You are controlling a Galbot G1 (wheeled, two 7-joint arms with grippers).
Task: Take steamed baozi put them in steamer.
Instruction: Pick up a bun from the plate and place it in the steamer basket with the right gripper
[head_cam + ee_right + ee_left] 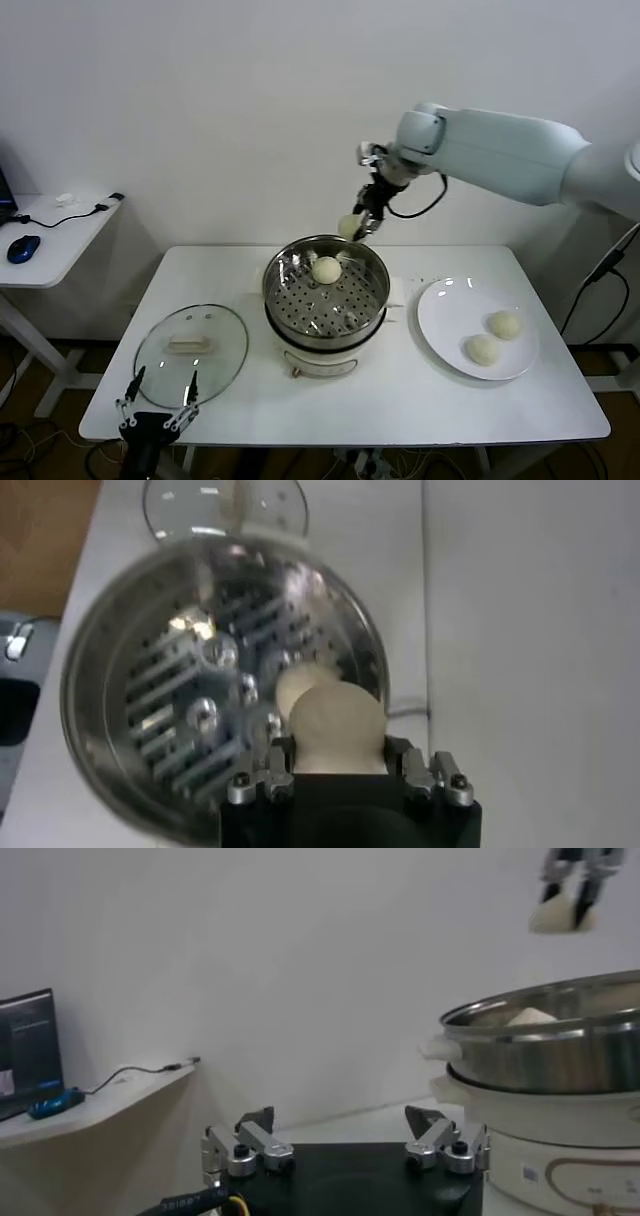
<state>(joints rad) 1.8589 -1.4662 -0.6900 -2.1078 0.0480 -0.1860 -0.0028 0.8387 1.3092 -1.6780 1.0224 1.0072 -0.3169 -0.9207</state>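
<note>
Cream-white dough, one steamed baozi [349,226], hangs clamped between the jaws of the right gripper [362,225] above the rim of the steamer [372,268] at about one o'clock. A second bun [326,269] lies on the perforated tray toward twelve o'clock, the rest of the tray bare. The right wrist view alone shows the held bun [337,726] from above, directly over the tray and partly covering the bun already inside [297,685]. The left wrist view alone shows the steamer's side wall [560,1053] and the bun [558,916] high above it. Two more buns [505,324] [483,349] sit near each other on the white plate [445,313] at three o'clock of the steamer. The glass lid [190,354] lies flat at eight o'clock. The left gripper [160,406], jaws wide apart, waits at the table's near edge [400,432], just beside the lid.
</note>
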